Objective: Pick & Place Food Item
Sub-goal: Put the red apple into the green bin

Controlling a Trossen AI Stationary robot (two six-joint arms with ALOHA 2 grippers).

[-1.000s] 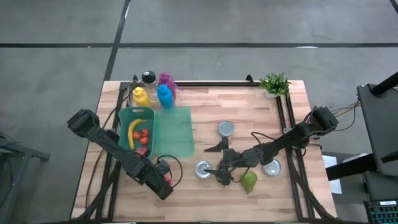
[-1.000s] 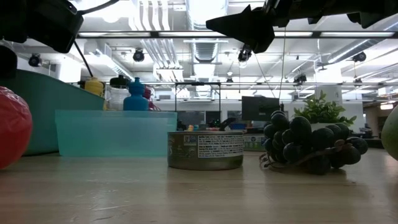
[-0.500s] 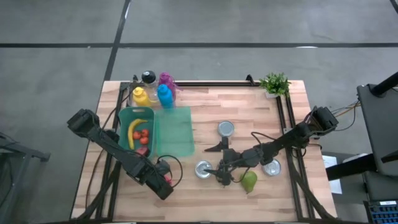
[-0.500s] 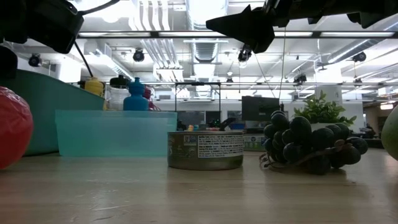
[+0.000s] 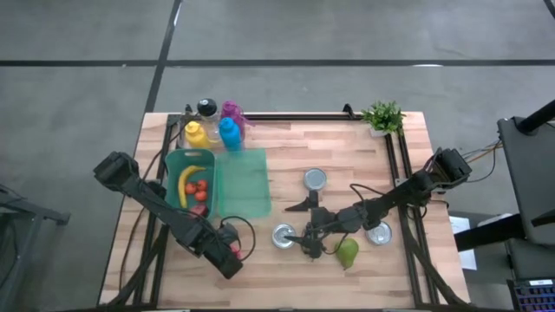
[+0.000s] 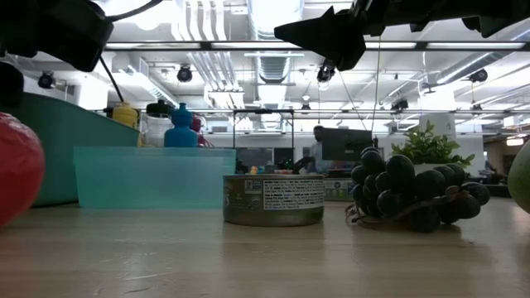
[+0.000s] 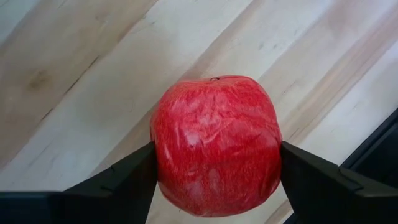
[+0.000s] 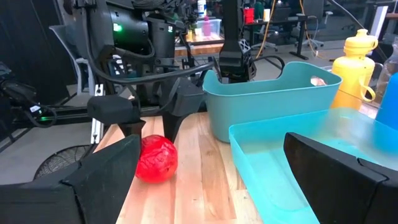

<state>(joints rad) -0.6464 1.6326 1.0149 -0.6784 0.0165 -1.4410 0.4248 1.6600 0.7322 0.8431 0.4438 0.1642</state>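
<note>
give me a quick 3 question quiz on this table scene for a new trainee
1. True or false: the left hand has its fingers on either side of the red apple.
2. Which fruit lies in the green bin? A) pear B) banana C) grapes
3. Fill in: the right hand hovers over the dark ____, beside the green pear.

Key
1. True. The fingers press both sides of the apple, which rests on the wooden table.
2. B. The banana lies in the bin beside small red fruit.
3. grapes; the right hand is open.
</note>
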